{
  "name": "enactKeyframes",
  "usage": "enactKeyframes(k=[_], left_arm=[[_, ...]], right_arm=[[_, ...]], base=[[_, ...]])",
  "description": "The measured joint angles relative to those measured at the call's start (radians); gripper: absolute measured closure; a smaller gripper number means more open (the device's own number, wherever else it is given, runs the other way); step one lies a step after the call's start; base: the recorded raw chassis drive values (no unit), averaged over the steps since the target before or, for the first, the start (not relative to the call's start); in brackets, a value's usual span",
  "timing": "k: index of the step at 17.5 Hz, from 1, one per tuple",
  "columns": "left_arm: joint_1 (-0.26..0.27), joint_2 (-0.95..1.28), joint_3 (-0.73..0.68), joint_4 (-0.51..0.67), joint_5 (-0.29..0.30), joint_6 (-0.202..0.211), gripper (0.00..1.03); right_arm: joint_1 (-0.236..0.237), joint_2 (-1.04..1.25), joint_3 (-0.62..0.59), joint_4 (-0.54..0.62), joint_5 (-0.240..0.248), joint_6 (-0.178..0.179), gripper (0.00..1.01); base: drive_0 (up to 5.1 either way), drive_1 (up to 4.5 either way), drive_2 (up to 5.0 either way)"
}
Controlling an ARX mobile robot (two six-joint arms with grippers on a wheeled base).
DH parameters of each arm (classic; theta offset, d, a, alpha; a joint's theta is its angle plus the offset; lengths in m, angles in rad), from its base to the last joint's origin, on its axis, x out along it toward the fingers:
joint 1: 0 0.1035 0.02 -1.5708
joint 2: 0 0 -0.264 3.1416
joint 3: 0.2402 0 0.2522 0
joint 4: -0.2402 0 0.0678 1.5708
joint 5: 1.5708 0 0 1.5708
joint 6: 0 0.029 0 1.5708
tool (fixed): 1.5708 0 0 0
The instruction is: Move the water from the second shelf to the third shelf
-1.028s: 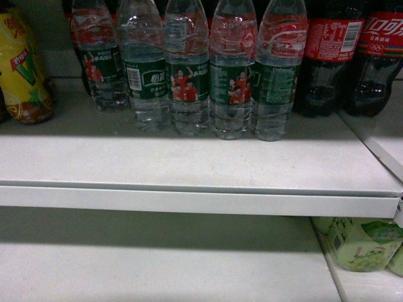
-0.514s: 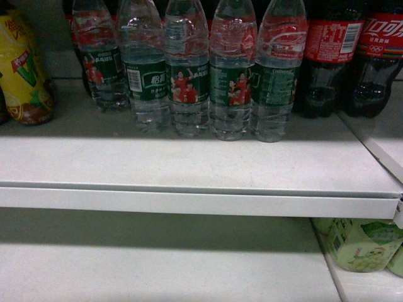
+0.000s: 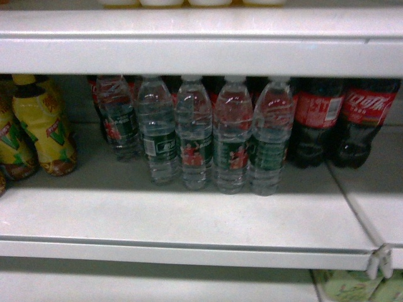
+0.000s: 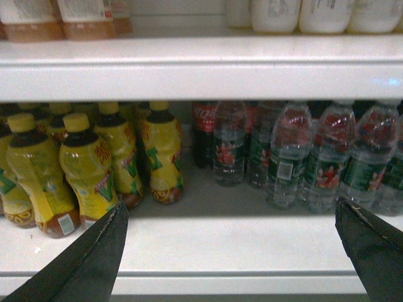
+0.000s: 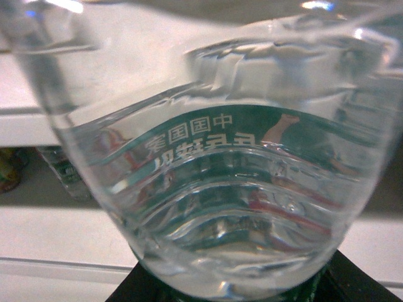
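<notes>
Several water bottles (image 3: 232, 141) with green label bands stand in a row on the white shelf (image 3: 189, 223) in the head view, and show in the left wrist view too, water bottles (image 4: 289, 157) right of centre. One water bottle (image 5: 214, 163) fills the right wrist view, its clear ribbed body pressed close to the camera. My right gripper (image 5: 233, 292) is shut on it, with dark fingers (image 5: 352, 283) showing under its sides. My left gripper (image 4: 231, 204) hangs open in front of that shelf's edge, holding nothing. Neither gripper shows in the head view.
Dark cola bottles (image 3: 340, 126) stand right of the water, yellow tea bottles (image 3: 44, 129) to the left. An upper shelf board (image 3: 201, 44) runs overhead, with white bottles (image 4: 327, 12) on it. Pale green bottles (image 3: 346, 286) sit on the shelf below, at the right.
The head view has swung upward and back: the bottle row now looks smaller and lower, and the upper shelf board has come into sight.
</notes>
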Motion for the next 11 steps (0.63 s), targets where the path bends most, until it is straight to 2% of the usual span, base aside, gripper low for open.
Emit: enactKeyframes(k=[11], left_arm=[[0.0, 0.0, 0.0, 0.002, 0.001, 0.0, 0.05]], right_arm=[[0.0, 0.0, 0.0, 0.003, 0.0, 0.0, 0.62]], base=[[0.0, 0.0, 0.0]])
